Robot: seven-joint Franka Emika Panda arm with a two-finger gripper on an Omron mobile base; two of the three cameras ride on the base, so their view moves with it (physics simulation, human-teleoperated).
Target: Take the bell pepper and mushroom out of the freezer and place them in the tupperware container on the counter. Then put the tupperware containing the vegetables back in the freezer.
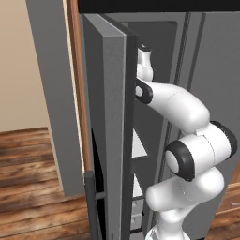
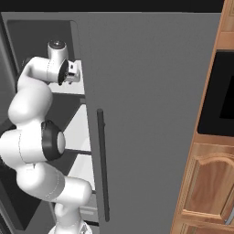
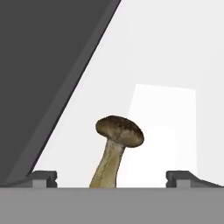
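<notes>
Arm folded upward from base, elbow bent, wrist reached into open freezer (image 1: 159, 56) at upper shelf level. Freezer door (image 1: 110, 131) swung wide, seen edge-on in left base view; long dark bar handle (image 2: 103, 164) seen in right base view. In hand view, gripper (image 3: 111, 177) spread wide, nothing pinched; mushroom (image 3: 114, 148) seen between fingertips (image 3: 43, 178), on white shelf (image 3: 175, 52), contact apparently none.

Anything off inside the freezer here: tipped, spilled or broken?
Nothing stands out. In the hand view the mushroom lies on its side on the white shelf, with no spill or damage around it. The open claw has a fingertip on either side of it, touching nothing.
</notes>
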